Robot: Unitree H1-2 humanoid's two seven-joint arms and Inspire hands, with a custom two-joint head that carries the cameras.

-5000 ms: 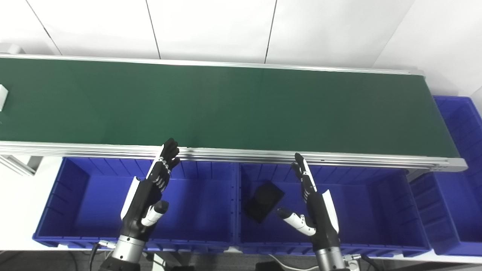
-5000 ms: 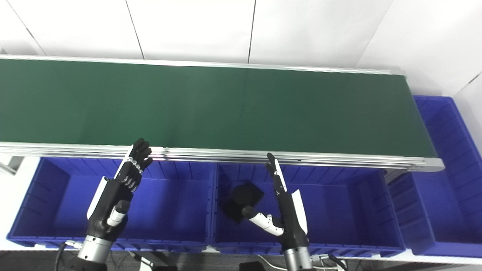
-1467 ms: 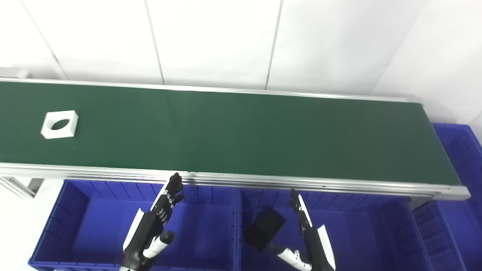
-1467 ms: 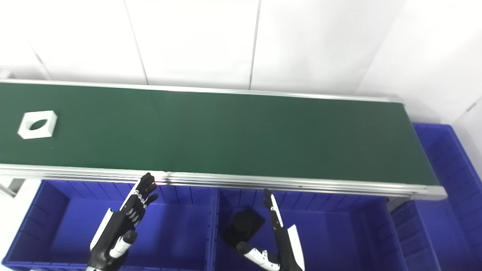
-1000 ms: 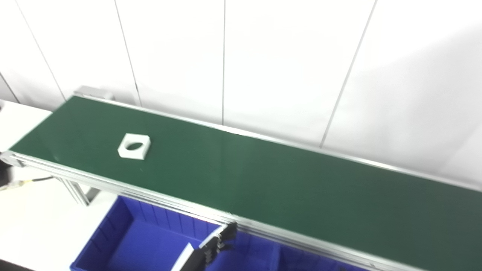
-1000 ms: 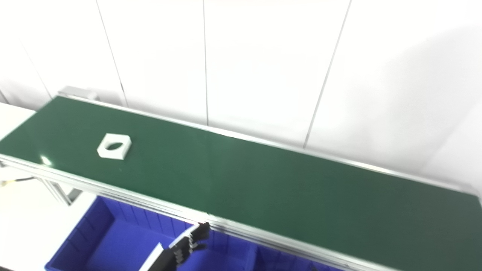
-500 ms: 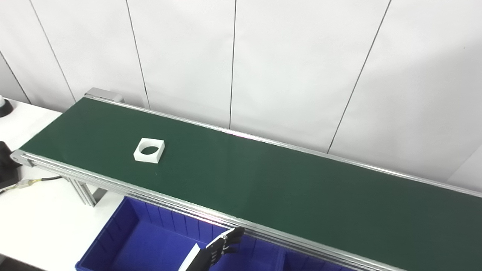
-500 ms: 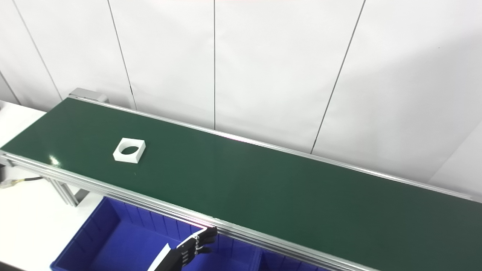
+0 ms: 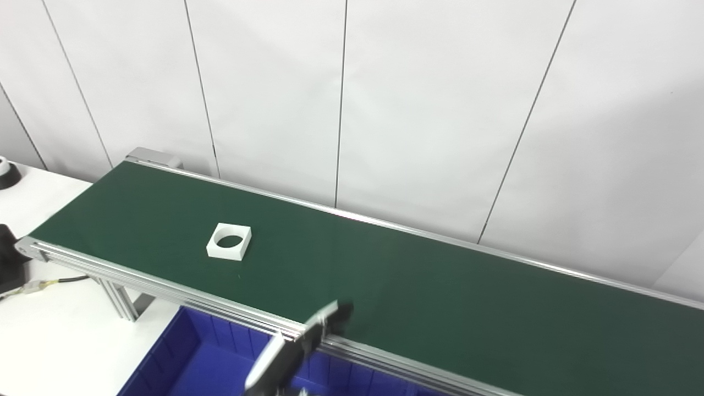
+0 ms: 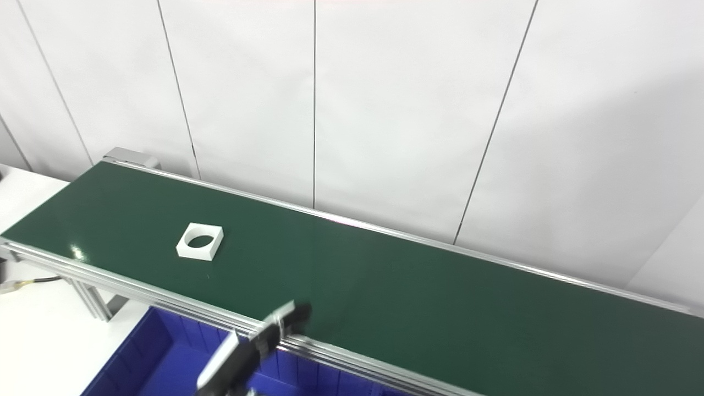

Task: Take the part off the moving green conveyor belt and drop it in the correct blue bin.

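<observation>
A white square part with a round hole [image 9: 229,242] lies flat on the green conveyor belt [image 9: 440,297], toward its left end. My left hand [image 9: 297,346] rises from the bottom edge, blurred, with its dark fingertips [image 9: 341,312] over the belt's near rail. Its fingers look stretched out and it holds nothing. The part is well to the hand's upper left, apart from it. My right hand is out of the picture. Part of a blue bin [image 9: 187,357] shows below the near rail.
The belt's left end [image 9: 27,246] stands over a white table with a cable [image 9: 49,283] and a black object [image 9: 6,258]. White wall panels rise right behind the belt's far rail [image 9: 440,237].
The part has ridden rightward along the belt. My left hand has lifted from over the bin up to the near rail. Earlier the view swung up and left, losing the right hand.
</observation>
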